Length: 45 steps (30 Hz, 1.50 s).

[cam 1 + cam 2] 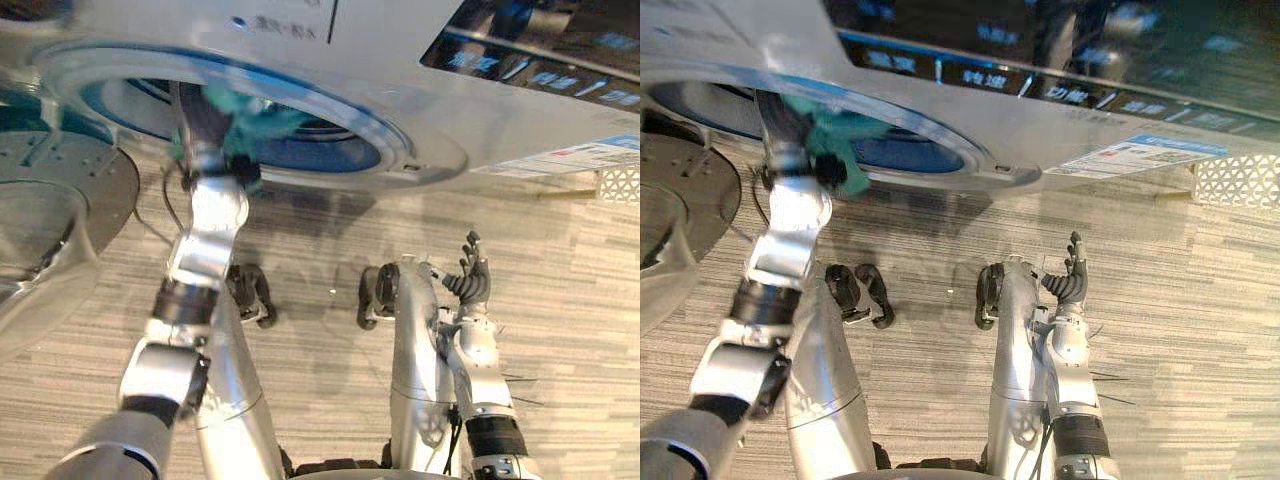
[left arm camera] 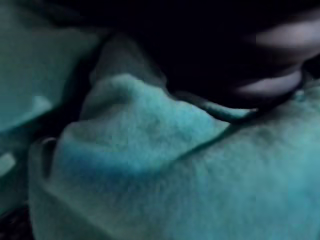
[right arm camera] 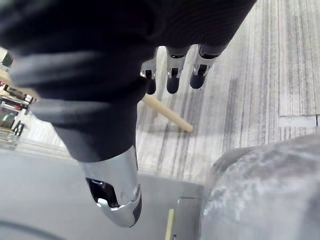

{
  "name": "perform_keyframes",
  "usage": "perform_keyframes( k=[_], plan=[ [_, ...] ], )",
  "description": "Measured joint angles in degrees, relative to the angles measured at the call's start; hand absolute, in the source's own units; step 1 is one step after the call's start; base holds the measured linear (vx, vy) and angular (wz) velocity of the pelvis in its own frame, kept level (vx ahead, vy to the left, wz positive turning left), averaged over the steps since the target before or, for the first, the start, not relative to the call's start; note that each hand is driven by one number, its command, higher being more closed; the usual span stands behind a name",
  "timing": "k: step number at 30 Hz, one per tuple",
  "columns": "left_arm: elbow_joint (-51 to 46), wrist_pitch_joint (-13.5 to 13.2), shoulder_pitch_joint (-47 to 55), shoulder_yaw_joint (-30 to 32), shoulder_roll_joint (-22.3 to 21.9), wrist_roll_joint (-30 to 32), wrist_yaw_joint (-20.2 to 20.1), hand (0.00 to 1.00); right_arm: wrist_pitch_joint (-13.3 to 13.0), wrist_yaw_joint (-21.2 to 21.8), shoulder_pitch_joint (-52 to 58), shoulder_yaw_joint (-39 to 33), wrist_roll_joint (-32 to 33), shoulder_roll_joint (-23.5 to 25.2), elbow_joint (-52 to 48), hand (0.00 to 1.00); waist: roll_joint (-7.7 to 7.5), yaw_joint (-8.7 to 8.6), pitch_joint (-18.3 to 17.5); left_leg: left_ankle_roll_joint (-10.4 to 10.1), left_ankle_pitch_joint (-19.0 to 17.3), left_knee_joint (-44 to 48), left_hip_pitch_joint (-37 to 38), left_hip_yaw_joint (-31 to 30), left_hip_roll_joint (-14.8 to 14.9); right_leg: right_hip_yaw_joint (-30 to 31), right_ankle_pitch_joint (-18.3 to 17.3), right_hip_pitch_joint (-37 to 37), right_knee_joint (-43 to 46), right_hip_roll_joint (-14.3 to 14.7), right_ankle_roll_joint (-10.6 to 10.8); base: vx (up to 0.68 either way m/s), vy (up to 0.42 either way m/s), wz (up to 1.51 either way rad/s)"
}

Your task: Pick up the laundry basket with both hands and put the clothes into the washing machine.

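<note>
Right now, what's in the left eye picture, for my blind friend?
The robot's left hand is at the round opening of the washing machine, with teal cloth around it. Its right hand is open above the grey floor.

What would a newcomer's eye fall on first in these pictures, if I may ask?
The teal cloth at the washing machine's round opening, with the left hand right against it. Then the machine's open door on the robot's left, and the right hand, open, low over the striped floor.
</note>
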Motion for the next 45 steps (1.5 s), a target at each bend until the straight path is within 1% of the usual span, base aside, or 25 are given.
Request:
perform_keyframes(
  k=[3, 5, 6, 7, 9, 10, 12, 15, 17, 19, 20, 21, 22, 24, 25, 26, 27, 30, 33, 36, 38, 39, 41, 42, 45],
  plan=[
    [3.9, 1.1, -8.5, -4.3, 0.7, 4.7, 0.8, 1.00, -1.3, 0.4, -0.3, 0.3, 0.1, 0.0, -0.2, 0.00, -0.38, -0.41, 0.2, 0.0, 0.0, 0.5, -0.7, -0.1, 0.3, -0.1, 0.0, -0.5, 0.1, 0.1, 0.0, 0.04, -0.024, -0.07],
    [5.0, 1.8, -15.7, -7.8, 2.5, 7.2, 2.0, 1.00, -2.4, 0.5, -0.3, 0.9, 0.4, 0.2, -0.8, 0.00, -1.08, -1.07, 0.6, 0.0, 0.0, 0.3, -2.0, -0.1, 0.8, -0.2, 0.6, -1.8, -0.2, 0.4, 0.0, 0.00, -0.022, -0.10],
    [5.3, 2.0, -17.4, -8.7, 3.0, 8.0, 2.4, 1.00, -2.8, 0.6, -0.3, 0.9, 0.6, 0.2, -1.0, 0.00, -1.34, -1.32, 0.7, 0.0, 0.0, 0.3, -2.4, 0.0, 0.9, -0.2, 0.8, -2.2, -0.3, 0.4, 0.0, -0.02, -0.019, -0.14],
    [5.9, 2.2, -21.3, -10.9, 4.7, 9.7, 2.9, 1.00, -3.7, 1.0, -0.7, 0.9, 0.9, 0.1, -1.4, 0.00, -1.96, -1.66, 1.1, 0.1, 0.0, 0.3, -3.7, 0.1, 1.4, -0.2, 1.5, -3.6, -0.7, 0.7, 0.1, -0.02, -0.012, -0.13],
    [7.1, 2.5, -23.3, -12.3, 5.2, 11.2, 3.4, 1.00, -4.1, 1.4, -0.8, 0.8, 1.2, -0.1, -2.1, 0.00, -2.26, -1.69, 1.3, 0.2, 0.2, 0.2, -4.5, 0.3, 1.8, -0.2, 2.0, -4.3, -1.0, 0.9, 0.4, -0.01, -0.011, -0.12],
    [8.3, 3.0, -24.8, -13.7, 5.8, 12.0, 3.5, 0.00, -5.0, 1.7, -0.9, 0.9, 1.5, -0.1, -2.7, 0.00, -2.57, -1.75, 1.7, 0.6, 0.4, 0.1, -4.9, 0.7, 1.8, -0.2, 2.4, -5.1, -1.2, 1.0, 0.4, -0.01, -0.006, -0.09],
    [10.1, 3.2, -25.3, -14.2, 6.3, 13.3, 3.5, 0.00, -5.7, 1.8, -1.0, 1.1, 1.7, -1.0, -3.2, 0.00, -2.34, -1.81, 2.0, 0.5, 0.4, -0.2, -5.9, 0.8, 1.8, -0.3, 3.2, -5.8, -2.1, 0.9, 0.3, -0.01, 0.004, -0.08],
    [14.3, 3.7, -25.3, -14.3, 6.9, 13.6, 3.3, 0.00, -6.9, 1.7, -1.2, 1.0, 2.8, -1.7, -3.9, 0.00, -1.90, -1.99, 3.6, 0.4, 0.5, -1.0, -6.3, 1.8, 1.8, -0.1, 4.3, -6.0, -3.4, 0.0, 0.9, 0.00, 0.010, 0.03],
    [17.9, 4.3, -25.3, -13.6, 6.8, 13.5, 2.2, 0.00, -7.7, 1.6, -1.3, 1.0, 2.8, -2.2, -4.6, 0.00, -1.87, -2.01, 4.4, 0.5, 0.5, -1.2, -6.7, 2.1, 1.8, 0.0, 4.8, -6.2, -3.9, -0.1, 1.1, 0.01, 0.016, 0.06],
    [21.0, 4.5, -25.2, -10.9, 5.0, 13.3, 0.9, 0.00, -7.8, 1.6, -1.4, 0.6, 2.8, -2.2, -5.4, 0.00, -1.94, -1.95, 4.7, 0.9, 1.4, -1.2, -7.3, 2.5, 1.8, 0.3, 5.2, -6.8, -3.7, -0.1, 1.4, 0.01, 0.003, 0.06],
    [23.0, 4.5, -24.8, -6.7, 3.2, 12.1, -0.3, 0.00, -7.8, 1.6, -1.6, 0.4, 2.8, -2.1, -5.8, 0.00, -2.01, -1.94, 4.9, 1.4, 2.1, -1.2, -7.5, 2.9, 1.8, 0.7, 5.3, -7.2, -3.4, -0.1, 1.7, 0.01, -0.005, 0.04],
    [24.6, 4.4, -24.7, -2.7, 1.5, 8.5, -1.2, 0.00, -7.8, 1.6, -2.1, 0.2, 2.8, -2.1, -6.1, 0.00, -2.21, -1.94, 5.4, 1.4, 2.1, -1.1, -7.5, 3.2, 1.7, 1.1, 5.4, -7.5, -3.3, -0.1, 1.8, 0.00, 0.000, 0.00],
    [25.3, 4.2, -24.6, -1.0, 0.9, 5.5, -1.7, 0.00, -7.7, 1.6, -2.4, 0.0, 2.9, -2.0, -6.2, 0.00, -2.21, -1.92, 5.4, 1.4, 2.2, -1.0, -7.7, 3.2, 1.7, 1.2, 5.5, -7.6, -3.1, -0.1, 1.9, 0.00, 0.000, 0.00],
    [25.9, 1.9, -22.8, 3.9, -1.1, -8.8, -4.0, 0.00, -6.8, 1.6, -2.7, -0.7, 3.2, -1.9, -6.8, 0.00, -2.17, -1.79, 5.5, 1.9, 2.5, -0.2, -8.3, 3.0, 1.5, 1.3, 5.5, -8.2, -2.0, -0.2, 2.0, 0.02, -0.008, 0.07],
    [26.0, 1.4, -22.2, 4.6, -1.1, -11.4, -4.7, 0.00, -6.4, 1.6, -2.7, -0.8, 3.3, -1.8, -6.9, 0.00, -2.17, -1.74, 5.5, 2.1, 2.6, -0.1, -8.3, 3.0, 1.5, 1.3, 5.5, -8.2, -1.7, -0.3, 2.0, 0.03, -0.023, 0.11],
    [26.1, 0.5, -21.2, 5.4, -1.2, -16.5, -6.4, 0.00, -5.7, 1.7, -2.7, -1.5, 3.3, -1.5, -7.2, 0.00, -2.17, -1.75, 5.5, 2.1, 2.6, 0.2, -8.5, 2.9, 1.3, 1.3, 5.3, -8.3, -1.2, -0.7, 1.9, 0.03, -0.025, 0.13],
    [26.1, -0.1, -20.4, 6.1, -1.3, -20.0, -8.0, 0.00, -5.4, 1.7, -2.7, -1.9, 3.4, -1.5, -7.3, 0.00, -2.17, -1.71, 5.5, 2.1, 2.6, 0.4, -8.5, 2.8, 1.0, 1.3, 5.1, -8.4, -0.6, -1.0, 1.7, 0.03, -0.027, 0.15],
    [26.0, -1.7, -20.0, 7.0, -1.3, -22.4, -9.9, 0.00, -5.0, 1.7, -2.8, -2.0, 3.4, -1.5, -7.4, 0.00, -2.17, -1.63, 5.5, 2.0, 2.7, 0.8, -8.8, 2.4, 0.6, 1.1, 4.5, -8.5, 0.2, -1.1, 1.5, 0.03, -0.028, 0.11],
    [26.0, -1.8, -20.0, 7.1, -1.2, -21.7, -11.6, 0.00, -4.5, 1.8, -2.8, -2.6, 3.3, -1.8, -7.4, 0.00, -2.17, -1.25, 5.5, 1.8, 2.9, 0.9, -8.9, 2.0, 0.6, 0.7, 4.3, -8.5, 0.6, -1.2, 1.1, 0.02, -0.020, 0.03],
    [25.8, -1.6, -20.0, 7.0, -0.5, -16.3, -11.2, 0.00, -4.1, 1.8, -2.9, -3.0, 3.3, -2.0, -7.3, 0.00, -2.16, -1.35, 5.5, 1.4, 3.2, 0.9, -9.3, 1.4, 0.4, -0.1, 4.0, -8.5, 1.0, -2.0, 0.5, 0.03, -0.030, 0.07],
    [24.1, -0.1, -19.5, 6.6, -0.1, -8.7, -8.8, 0.00, -4.4, 1.7, -2.9, -3.0, 3.2, -2.3, -7.1, 0.00, -2.17, -1.25, 5.5, 1.2, 3.3, 0.8, -9.4, 1.1, 0.4, -0.2, 3.6, -8.6, 1.3, -2.1, 0.2, 0.03, -0.051, 0.08],
    [23.2, 0.2, -19.2, 6.6, 0.1, -7.2, -8.1, 0.00, -4.5, 1.7, -2.9, -3.0, 3.2, -2.4, -7.0, 0.00, -2.17, -1.17, 5.5, 1.1, 3.4, 0.8, -9.4, 1.1, 0.4, -0.3, 3.6, -8.6, 1.4, -2.1, 0.2, 0.02, -0.043, 0.06],
    [19.9, 2.2, -17.7, 6.6, 0.6, -0.9, -4.6, 0.00, -5.3, 1.6, -2.9, -3.0, 3.1, -2.5, -6.6, 0.00, -2.16, -0.67, 5.5, 0.6, 3.7, 0.4, -9.4, 0.8, 0.1, -0.4, 3.4, -8.6, 1.4, -2.1, 0.1, 0.02, -0.038, 0.07],
    [19.3, 2.7, -17.4, 6.6, 0.7, 0.3, -3.7, 0.00, -5.5, 1.6, -2.9, -3.0, 3.0, -2.5, -6.5, 0.00, -2.16, -0.62, 5.5, 0.5, 3.8, 0.3, -9.4, 0.8, 0.0, -0.5, 3.4, -8.6, 1.4, -2.1, 0.0, 0.02, -0.032, 0.06],
    [14.6, 6.6, -15.4, 6.6, 1.0, 7.0, 0.5, 0.00, -6.5, 1.6, -2.9, -2.9, 2.6, -2.9, -6.1, 0.00, -2.16, -0.38, 5.5, 0.3, 4.2, -0.1, -9.4, 0.6, -0.2, -0.7, 3.4, -8.6, 1.3, -2.1, -0.1, 0.02, -0.028, 0.04]
  ],
)
